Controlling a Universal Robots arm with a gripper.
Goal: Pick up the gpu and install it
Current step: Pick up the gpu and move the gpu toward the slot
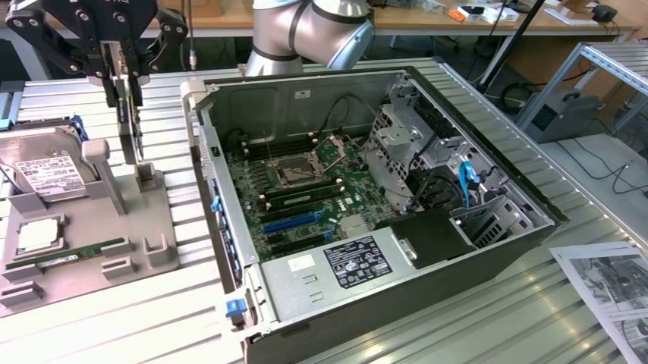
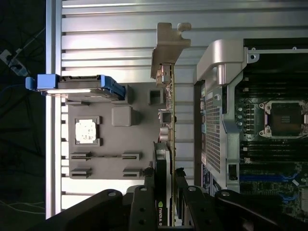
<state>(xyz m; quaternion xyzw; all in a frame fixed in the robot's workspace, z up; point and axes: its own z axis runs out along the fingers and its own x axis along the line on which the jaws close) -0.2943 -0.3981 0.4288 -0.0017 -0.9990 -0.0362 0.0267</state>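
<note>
The gpu (image 1: 130,114) is a thin dark card hanging on edge at the exterior view's upper left, with my gripper (image 1: 121,72) shut on its top. Its lower end sits right at a small post of the grey holder (image 1: 152,250); I cannot tell whether they touch. In the wrist view the gpu (image 2: 166,120) is seen edge-on, its silver bracket (image 2: 169,43) at the far end, and my gripper (image 2: 163,192) clamps it between two black fingers (image 2: 143,195). The open computer case (image 1: 228,189) lies beside it, with the motherboard's blue slots (image 1: 288,222) exposed.
On the grey holder (image 2: 110,159) are a hard drive (image 1: 45,171) in a blue carrier, a processor chip (image 1: 39,235) and a green memory stick (image 1: 71,254). Drive cages and cables fill the case's far side (image 1: 445,174). Printed sheets (image 1: 608,288) lie at the exterior view's lower right.
</note>
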